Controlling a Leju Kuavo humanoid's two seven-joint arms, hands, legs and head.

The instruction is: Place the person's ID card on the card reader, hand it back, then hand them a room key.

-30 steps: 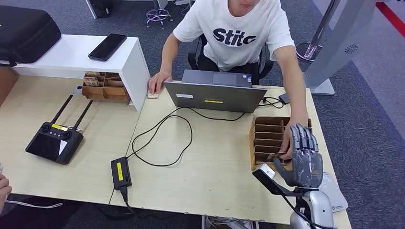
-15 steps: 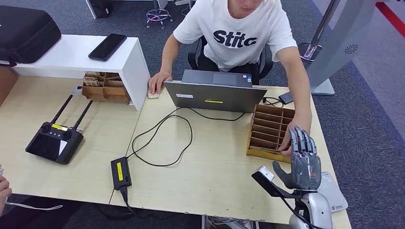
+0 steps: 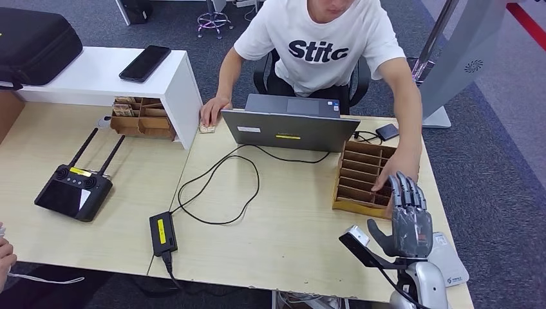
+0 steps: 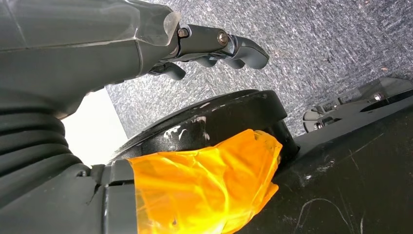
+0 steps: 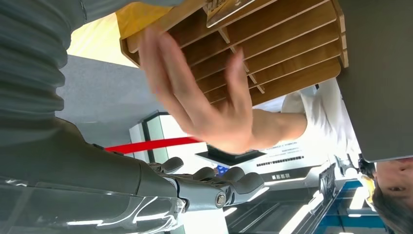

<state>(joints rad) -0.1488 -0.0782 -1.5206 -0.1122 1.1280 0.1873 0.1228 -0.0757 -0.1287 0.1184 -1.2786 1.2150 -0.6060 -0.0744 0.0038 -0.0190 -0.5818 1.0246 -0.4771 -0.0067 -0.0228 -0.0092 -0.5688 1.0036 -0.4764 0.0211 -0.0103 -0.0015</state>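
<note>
Change: since a second ago the wooden slotted rack [image 3: 364, 178] has shifted farther from the robot; the person's hand [image 3: 398, 168] went with it.
Head view, right hand: right hand [image 3: 409, 215] raised, fingers straight, released, holding nothing, near the rack's right end.
Head view, task things: card reader [image 3: 451, 261] flat at the bench [image 3: 283, 232] near-right corner; ID card and room key cannot be told.
Head view, counts: one laptop [image 3: 290, 125], one remote controller [image 3: 73, 190], one phone [image 3: 145, 62], two racks.
Left wrist view: left hand [image 4: 214, 46] hangs over carpet, fingers slightly bent, empty.
Right wrist view: person's hand lies over the rack slots.
Advice: judged, wait with palm steady until a card is offered, then pinch its edge.
</note>
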